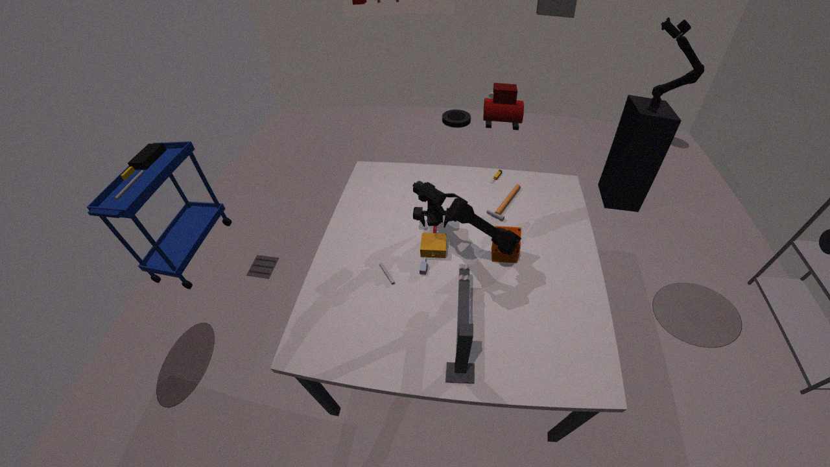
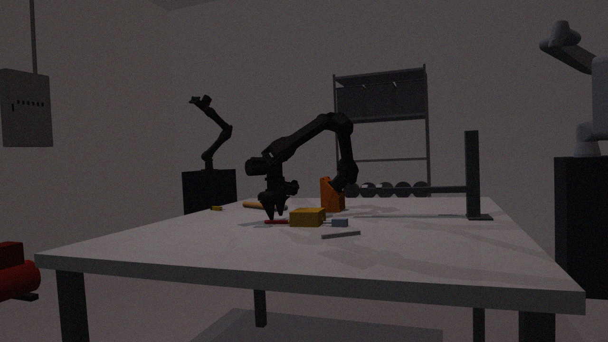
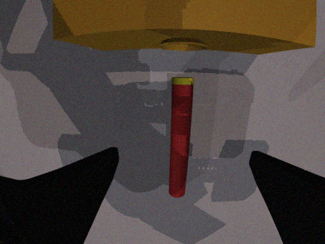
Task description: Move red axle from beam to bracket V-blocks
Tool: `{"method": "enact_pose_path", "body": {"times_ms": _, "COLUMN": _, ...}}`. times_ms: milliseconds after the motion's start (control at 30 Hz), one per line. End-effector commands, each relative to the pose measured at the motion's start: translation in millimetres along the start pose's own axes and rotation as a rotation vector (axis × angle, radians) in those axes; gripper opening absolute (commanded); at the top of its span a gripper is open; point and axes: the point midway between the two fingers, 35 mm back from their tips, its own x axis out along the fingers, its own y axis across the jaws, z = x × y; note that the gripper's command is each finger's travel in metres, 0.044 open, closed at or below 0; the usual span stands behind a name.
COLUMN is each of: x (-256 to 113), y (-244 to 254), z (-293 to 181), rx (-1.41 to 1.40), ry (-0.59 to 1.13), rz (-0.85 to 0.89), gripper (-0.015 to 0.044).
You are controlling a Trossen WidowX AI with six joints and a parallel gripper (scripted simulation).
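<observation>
Claw (image 1: 434,224) (image 2: 275,216) (image 3: 185,156) above the red axle (image 1: 434,229) (image 2: 276,222) (image 3: 180,135)

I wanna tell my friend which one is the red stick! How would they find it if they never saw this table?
On the white table, find the yellow block. The red stick lies beside it, under the black arm's open jaws. It's thin, round and red with a yellow end, unlike the grey bar.
</observation>
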Motion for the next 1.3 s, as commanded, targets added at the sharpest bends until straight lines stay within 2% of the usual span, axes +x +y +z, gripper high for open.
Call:
{"method": "enact_pose_path", "body": {"times_ms": 0, "x": 8.8, "y": 1.9, "z": 0.8, "rx": 0.006, "ry": -0.006, "rz": 0.003, "gripper": 0.044}}
{"method": "enact_pose_path", "body": {"times_ms": 467, "x": 20.5, "y": 2.9, "z": 1.6, "rx": 0.006, "ry": -0.008, "rz": 0.003, "gripper": 0.044}}
{"method": "enact_pose_path", "body": {"times_ms": 1000, "x": 19.2, "y": 2.6, "z": 1.2, "rx": 0.002, "ry": -0.005, "rz": 0.005, "gripper": 0.002}}
{"method": "enact_pose_path", "body": {"times_ms": 1100, "x": 19.2, "y": 2.6, "z": 1.2, "rx": 0.002, "ry": -0.005, "rz": 0.005, "gripper": 0.0}}
{"method": "enact_pose_path", "body": {"times_ms": 1267, "x": 18.1, "y": 2.4, "z": 1.0, "rx": 0.002, "ry": -0.005, "rz": 0.005, "gripper": 0.0}}
